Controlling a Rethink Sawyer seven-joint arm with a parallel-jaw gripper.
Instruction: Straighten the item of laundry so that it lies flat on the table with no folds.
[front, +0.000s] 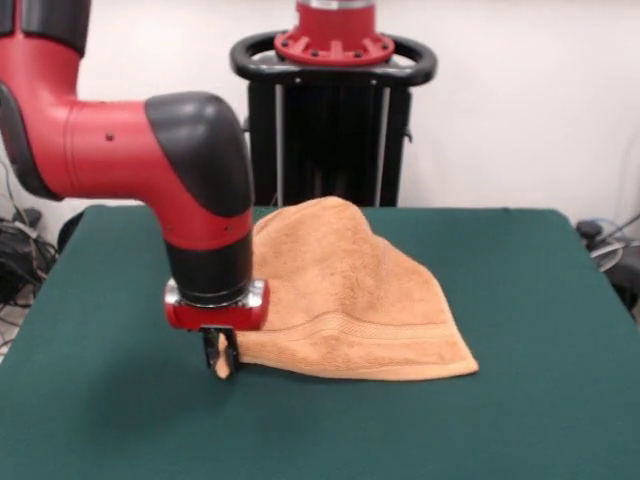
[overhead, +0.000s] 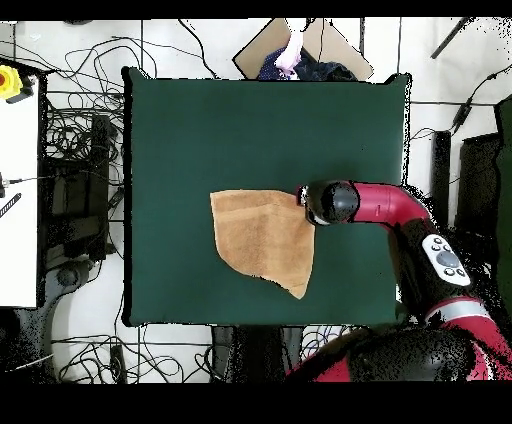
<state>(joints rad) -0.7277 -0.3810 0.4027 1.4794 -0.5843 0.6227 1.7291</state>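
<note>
Front cam: I see my gripper low at the table's near-left, fingers pinched shut on the towel's near-left corner. Towel spreads right & back from there, mid-table, humped up w/ its far part raised, not flat. Pedestal at far edge.

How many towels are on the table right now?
1. A single orange towel lies folded near the middle of the green table, and the gripper is pinching one of its corners. Nothing suggests another towel underneath, though the fold could hide one.
</note>
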